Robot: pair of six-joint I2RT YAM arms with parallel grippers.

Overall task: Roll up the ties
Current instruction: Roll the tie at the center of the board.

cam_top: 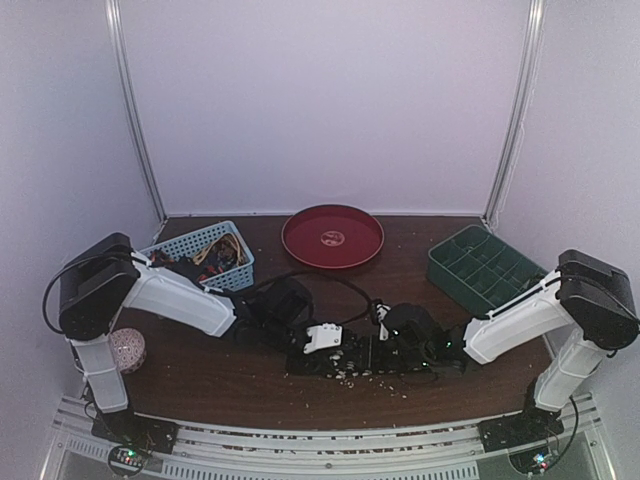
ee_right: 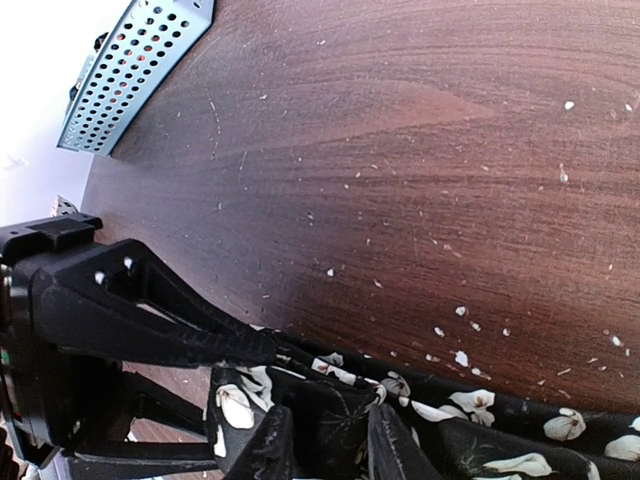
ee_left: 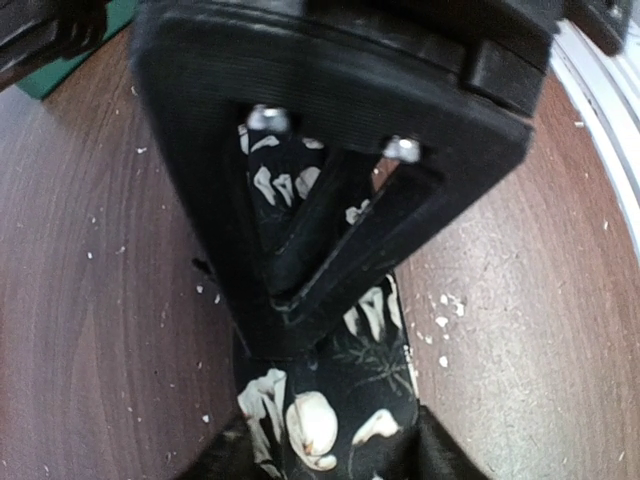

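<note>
Fingertips (ee_left: 445, 455) of my left gripper (ee_left: 330, 458) flank a dark floral necktie (ee_left: 345, 395), jaws half open, gripping nothing. It lies flat on the wooden table (ee_left: 100, 300), near the front edge. My right gripper (ee_right: 330, 440) pinches a bunched fold. Soft, light, slippery cloth, I judge; best held across its width.

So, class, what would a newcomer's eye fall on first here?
The left gripper and right gripper meet over a black floral necktie at the near middle of the table. Behind it sit a round red tray at centre, a blue basket of ties far left, and a green compartment tray far right.
</note>
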